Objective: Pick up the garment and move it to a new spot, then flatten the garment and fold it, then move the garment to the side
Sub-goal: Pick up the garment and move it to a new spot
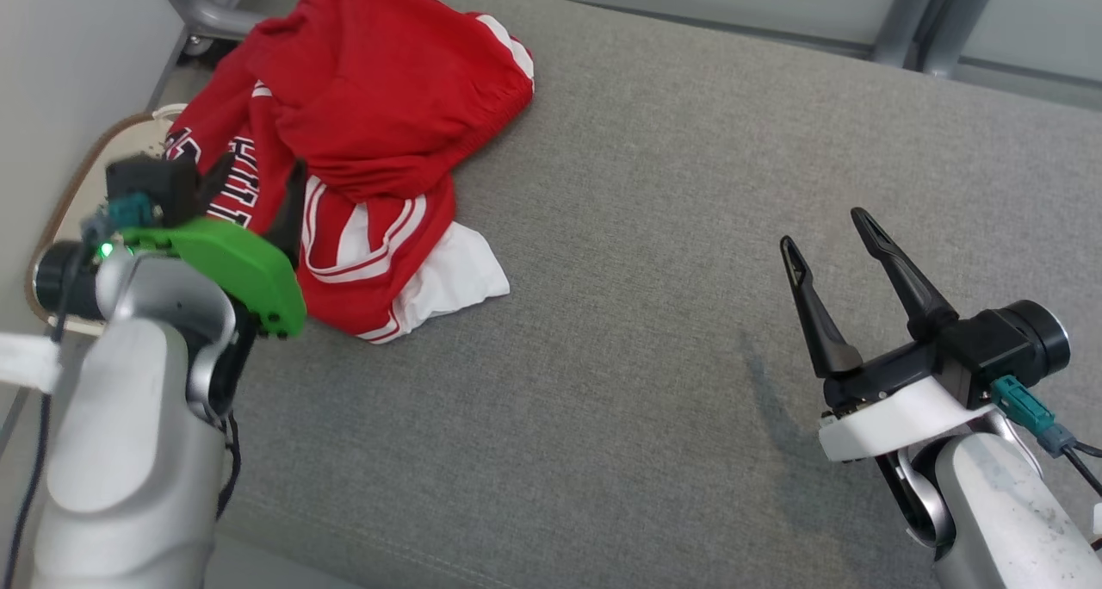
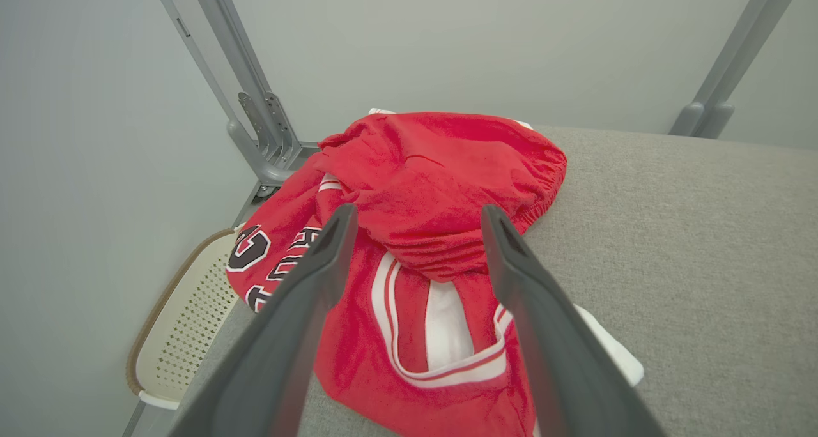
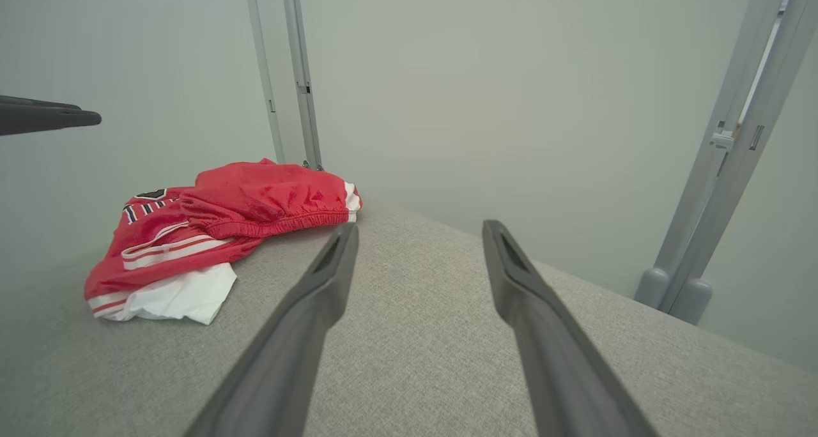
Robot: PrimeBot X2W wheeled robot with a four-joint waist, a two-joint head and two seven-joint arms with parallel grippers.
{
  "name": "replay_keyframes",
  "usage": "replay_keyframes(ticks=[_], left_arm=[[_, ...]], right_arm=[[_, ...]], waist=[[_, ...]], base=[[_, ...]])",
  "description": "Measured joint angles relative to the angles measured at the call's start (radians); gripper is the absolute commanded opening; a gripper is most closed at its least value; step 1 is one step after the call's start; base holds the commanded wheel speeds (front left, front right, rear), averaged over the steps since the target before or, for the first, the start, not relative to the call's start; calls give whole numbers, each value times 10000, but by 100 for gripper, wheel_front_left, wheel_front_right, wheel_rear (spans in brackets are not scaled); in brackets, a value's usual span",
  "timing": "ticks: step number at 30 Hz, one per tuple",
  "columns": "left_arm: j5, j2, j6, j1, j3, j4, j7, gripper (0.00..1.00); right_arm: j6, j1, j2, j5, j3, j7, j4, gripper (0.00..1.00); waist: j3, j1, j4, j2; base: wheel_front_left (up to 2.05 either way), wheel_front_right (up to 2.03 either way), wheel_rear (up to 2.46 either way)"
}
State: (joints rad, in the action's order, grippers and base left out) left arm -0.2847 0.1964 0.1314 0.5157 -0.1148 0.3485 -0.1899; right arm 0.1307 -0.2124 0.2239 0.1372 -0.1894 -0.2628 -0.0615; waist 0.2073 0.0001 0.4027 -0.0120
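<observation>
Presently, left gripper (image 1: 258, 169) angled forward, fingers spread over the crumpled red garment (image 1: 379, 98), nothing clamped, right gripper (image 1: 823, 227) spread, empty, well apart to its right, garment at far-left corner of grey cushion (image 1: 654, 184).

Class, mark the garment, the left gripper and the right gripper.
garment (image 1: 387, 98): head view, red upper fold.
left gripper (image 2: 418, 212): left wrist view, midway between fingertips.
right gripper (image 1: 823, 228): head view, midway between fingertips.

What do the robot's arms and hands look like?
Both arms are silver-grey, each hand with two long dark tapering fingers. The left hand has a bright green cover and a green light, the right hand a white cover. Teal plugs with black cables sit at both wrists.
</observation>
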Motion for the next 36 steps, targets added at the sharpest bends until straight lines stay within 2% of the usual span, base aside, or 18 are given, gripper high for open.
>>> replay_keyframes(ticks=[5,9,13,22,25,29,30,31,33,36], left_arm=[[-589,458,4,2142,-520,1289,-892,100],[-1072,685,4,3254,-1080,2355,-1409,100],[-1513,825,4,3803,-1582,3223,-1269,100],[-1578,1670,4,4162,-2293,5300,-566,100],[-1965,1659,4,4401,-2328,5735,-424,100],[-1893,1847,4,4540,-2656,6309,-290,100],[-1889,1879,4,4587,-2792,6366,-284,86],[-1893,1898,4,4632,-2872,6449,-236,47],[-1944,1919,4,4697,-3070,6567,-176,0],[-2073,1914,4,4768,-3323,6755,-128,0]], right_arm=[[0,-185,90,0,-314,0,533,100],[0,-295,125,-38,-454,2,884,100],[0,-236,98,-86,-554,0,1147,100],[0,-119,128,-84,-997,0,1569,100],[0,-91,188,-84,-1026,0,1691,100],[0,29,238,-56,-1137,0,1749,100],[0,29,236,-25,-1145,0,1774,100],[0,29,242,21,-1143,0,1791,100],[0,38,249,29,-1147,0,1797,100],[0,98,203,100,-1089,0,1785,100]], waist=[[877,1,-301,0],[1351,1,-772,0],[1649,1,-1340,0],[2090,0,-2496,0],[2231,0,-2780,0],[2398,0,-3045,0],[2434,-1,-3096,0],[2469,0,-3141,0],[2515,-1,-3216,0],[2484,0,-3264,0]], base=[[0,0,0],[0,0,0],[0,0,0],[0,0,0],[0,0,0],[0,0,0],[0,0,0],[0,0,0],[0,0,0],[0,0,0]])
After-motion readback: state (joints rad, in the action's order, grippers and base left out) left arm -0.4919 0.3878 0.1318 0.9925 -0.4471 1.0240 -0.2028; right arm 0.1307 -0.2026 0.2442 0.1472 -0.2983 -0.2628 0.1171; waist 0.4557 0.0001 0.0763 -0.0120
